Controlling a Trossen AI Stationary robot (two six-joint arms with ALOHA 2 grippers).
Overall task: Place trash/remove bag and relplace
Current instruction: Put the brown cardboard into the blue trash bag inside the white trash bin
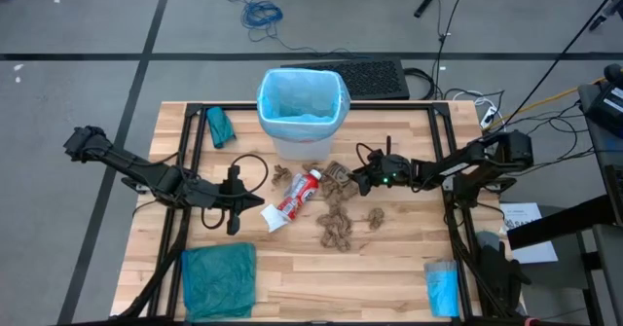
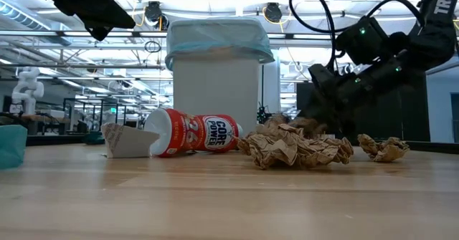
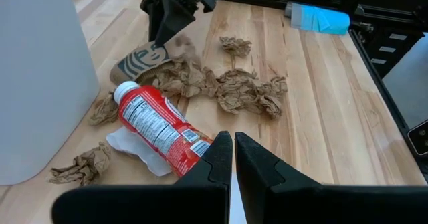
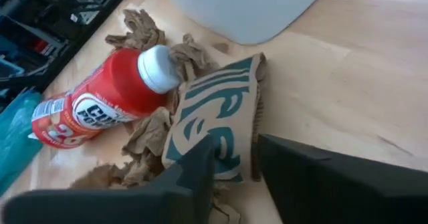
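Note:
The white bin (image 1: pixel 302 102) with the sky-blue bag (image 1: pixel 304 83) as its liner stands at the table's far middle. In front of it lie the red-and-white tube (image 1: pixel 297 198) on its side and several crumpled brown paper scraps (image 1: pixel 338 207). My right gripper (image 1: pixel 356 182) is low over the scraps, just right of the tube's cap, closing on a brown paper cup sleeve (image 4: pixel 217 127) with a green print. My left gripper (image 1: pixel 234 227) is shut and raised above the table, left of the tube's bottom end (image 3: pixel 190 154), touching nothing. My right gripper is about to pinch the flattened brown sleeve between its two fingers (image 4: pixel 190 174) at one end (image 4: pixel 249 154). The fingers come slanting down from the table's right side. The sleeve lies tilted on the scraps below them (image 3: pixel 144 60).
A folded teal-green bag (image 1: pixel 219 279) lies at the near left, a small teal roll (image 1: pixel 221 126) left of the bin, a light-blue packet (image 1: pixel 441 289) at the near right. A white scrap (image 3: pixel 137 147) lies under the tube. A keyboard (image 1: pixel 375 78) sits behind the bin.

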